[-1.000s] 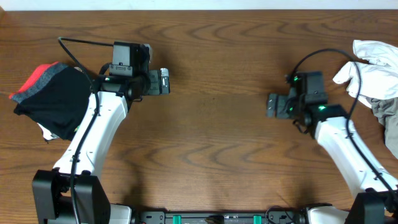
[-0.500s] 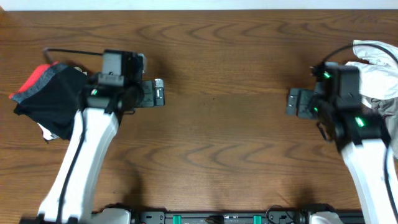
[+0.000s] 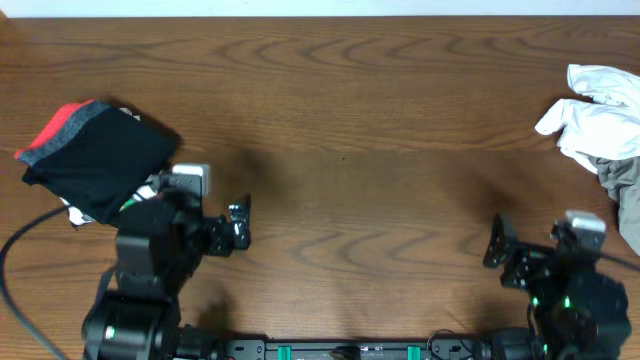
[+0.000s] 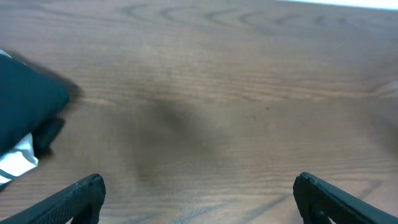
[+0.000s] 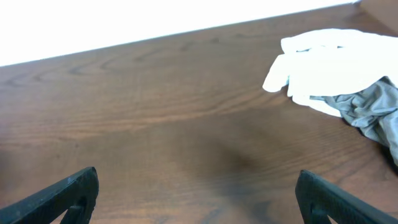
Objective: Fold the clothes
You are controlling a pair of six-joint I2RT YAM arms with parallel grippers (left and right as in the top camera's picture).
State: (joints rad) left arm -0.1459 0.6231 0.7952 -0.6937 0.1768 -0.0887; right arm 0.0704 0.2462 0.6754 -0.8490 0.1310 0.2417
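Several folded garments, black on top, lie in a compact bundle at the left end of a brown wooden table (image 3: 350,120). The bundle sits askew to the table edges, with the edges of a red and a grey garment at the far left corner. It is close to square, so no long axis stands out. A scrap of white cloth (image 3: 72,210) shows under its near edge. In the left wrist view the bundle fills the left border. The left gripper (image 3: 243,222) hangs just right of the bundle near the front edge, fingers spread wide and holding nothing. The right gripper (image 3: 497,243) sits near the front right, fingers likewise apart and empty. At the far right lie two crumpled garments, touching: one white (image 3: 595,115), one grey (image 3: 625,185).
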